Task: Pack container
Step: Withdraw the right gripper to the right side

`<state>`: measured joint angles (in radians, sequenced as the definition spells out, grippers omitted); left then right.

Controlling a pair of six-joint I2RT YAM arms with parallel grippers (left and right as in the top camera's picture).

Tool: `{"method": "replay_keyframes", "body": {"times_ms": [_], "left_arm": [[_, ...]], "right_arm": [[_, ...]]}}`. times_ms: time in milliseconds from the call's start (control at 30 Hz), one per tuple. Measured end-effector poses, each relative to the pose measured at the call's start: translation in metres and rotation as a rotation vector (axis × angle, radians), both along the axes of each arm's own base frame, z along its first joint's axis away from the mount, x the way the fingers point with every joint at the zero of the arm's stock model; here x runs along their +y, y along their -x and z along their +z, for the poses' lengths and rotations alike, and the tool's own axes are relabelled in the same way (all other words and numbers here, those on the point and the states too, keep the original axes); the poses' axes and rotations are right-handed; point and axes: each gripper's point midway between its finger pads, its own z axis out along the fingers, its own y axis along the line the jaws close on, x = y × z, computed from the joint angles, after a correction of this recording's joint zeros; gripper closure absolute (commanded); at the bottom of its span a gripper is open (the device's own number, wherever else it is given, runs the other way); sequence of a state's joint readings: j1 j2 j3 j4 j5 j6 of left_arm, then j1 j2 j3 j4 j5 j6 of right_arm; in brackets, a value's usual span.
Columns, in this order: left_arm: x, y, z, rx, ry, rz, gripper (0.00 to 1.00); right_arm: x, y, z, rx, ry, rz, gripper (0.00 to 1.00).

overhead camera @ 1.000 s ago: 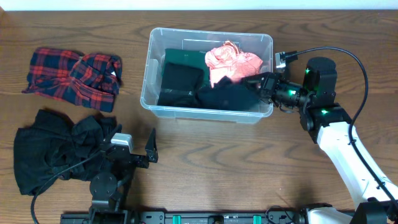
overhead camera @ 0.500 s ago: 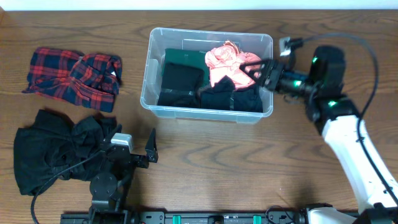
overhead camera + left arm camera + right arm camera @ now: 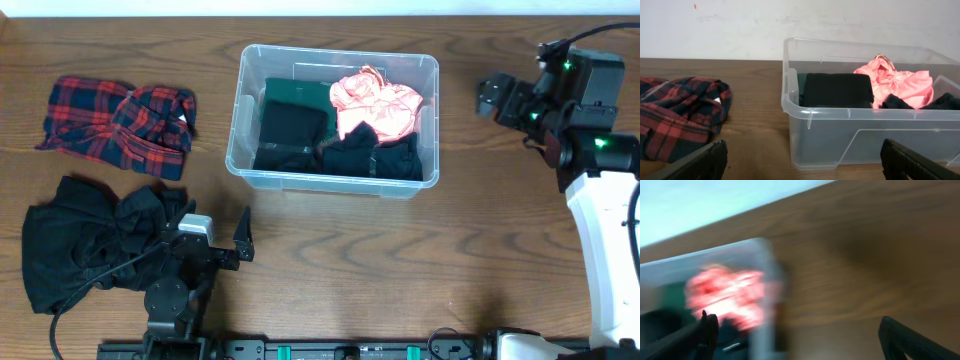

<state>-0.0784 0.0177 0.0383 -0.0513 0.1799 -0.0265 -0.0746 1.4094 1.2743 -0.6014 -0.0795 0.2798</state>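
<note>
Clear see-through rectangular container (image 3: pixel 330 182) on the table (image 3: pixel 400 260), with rounded corners, a thick rim and slightly tapered walls. Sits upright, lid off. Contents show through the plastic.

Holds a crumpled pink garment (image 3: pixel 375 100) at the end nearer the right jaws, black folded garments (image 3: pixel 290 135) along the side facing the left jaws, and a dark green piece (image 3: pixel 295 90) at the far corner behind them. Packed to roughly rim height, the pink one highest.

Left gripper (image 3: pixel 212 225) well above the table, jaws wide apart, gripping nothing. In the left wrist view, container (image 3: pixel 840 140) straight ahead of the left gripper (image 3: pixel 805 165) and a bit to the right, well apart. Moulded ribs and a stepped base visible on the near wall.

Red-and-navy plaid shirt (image 3: pixel 120 125) ahead and left of the left jaws, bunched on the table, apart from the container. Black cloth heap (image 3: pixel 85 245) on the table, below and to the left of those jaws.

Right gripper (image 3: pixel 487 98) raised, off to the container's short side, not touching it, jaws spread wide and empty. Right wrist view heavily blurred: container (image 3: pixel 762 280) ahead and left of the right gripper (image 3: pixel 800 340), pink smear inside, bare wood to the right.
</note>
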Motion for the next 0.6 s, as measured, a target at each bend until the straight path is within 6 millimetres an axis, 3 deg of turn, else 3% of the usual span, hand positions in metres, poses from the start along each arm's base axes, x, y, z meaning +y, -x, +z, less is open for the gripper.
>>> {"method": "replay_keyframes", "body": {"times_ms": [133,300,433,600], "left_arm": [[0.000,0.000,0.000,0.000,0.000,0.000,0.02],[0.000,-0.001,0.002,-0.013,0.001,0.002,0.02],[0.001,-0.002,0.002,-0.025,0.002,0.004,0.02],[0.002,-0.001,-0.001,-0.010,0.000,0.011,0.02]], "right_arm": [[-0.044,-0.008,-0.019,0.044,0.122,-0.147,0.01],[-0.094,-0.001,-0.077,0.219,0.128,-0.285,0.01],[-0.116,0.016,-0.110,0.335,0.064,-0.373,0.01],[-0.130,0.027,-0.116,0.359,0.003,-0.453,0.01]]}}
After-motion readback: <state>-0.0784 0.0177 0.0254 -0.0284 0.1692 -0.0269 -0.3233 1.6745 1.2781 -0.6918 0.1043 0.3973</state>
